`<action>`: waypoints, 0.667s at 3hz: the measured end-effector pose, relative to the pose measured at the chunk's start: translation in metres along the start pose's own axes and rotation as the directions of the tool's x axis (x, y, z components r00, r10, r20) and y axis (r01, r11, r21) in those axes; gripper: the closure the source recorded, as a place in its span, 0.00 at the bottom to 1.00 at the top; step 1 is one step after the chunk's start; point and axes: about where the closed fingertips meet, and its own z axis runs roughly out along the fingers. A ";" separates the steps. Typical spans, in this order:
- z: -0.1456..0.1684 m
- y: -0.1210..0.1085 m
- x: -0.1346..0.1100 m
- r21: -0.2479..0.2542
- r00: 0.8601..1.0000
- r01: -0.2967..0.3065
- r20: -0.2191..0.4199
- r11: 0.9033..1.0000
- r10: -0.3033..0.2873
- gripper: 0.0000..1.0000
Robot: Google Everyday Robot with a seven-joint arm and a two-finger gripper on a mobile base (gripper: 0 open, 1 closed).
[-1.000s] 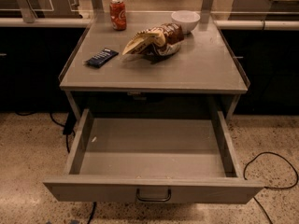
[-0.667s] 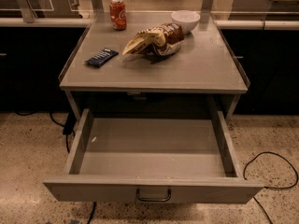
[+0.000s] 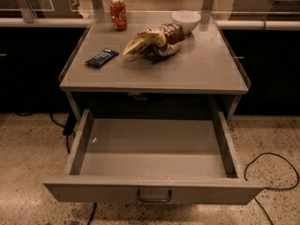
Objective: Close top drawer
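Camera view: the top drawer point(image 3: 154, 146) stood pulled far out beneath the grey worktop point(image 3: 197, 71); the pincer was out of frame, so I cannot tell its opening.
On the worktop sat a red can point(image 3: 118, 14), a white bowl point(image 3: 186, 20), a crumpled snack bag point(image 3: 154, 42) and a dark blue wrapper point(image 3: 101, 57); a black cable point(image 3: 268, 154) trailed over the speckled floor point(image 3: 28, 168).

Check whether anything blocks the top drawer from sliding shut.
Nothing visible does. The drawer stands pulled out with nothing tall inside, and the opening behind it, under the tabletop, shows no obstruction. The tool is not in view.
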 end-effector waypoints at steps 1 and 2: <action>0.000 0.000 0.000 -0.001 1.000 0.000 -0.001 1.000 0.000 0.00; 0.006 0.024 -0.007 -0.034 1.000 0.021 0.013 0.999 -0.020 0.00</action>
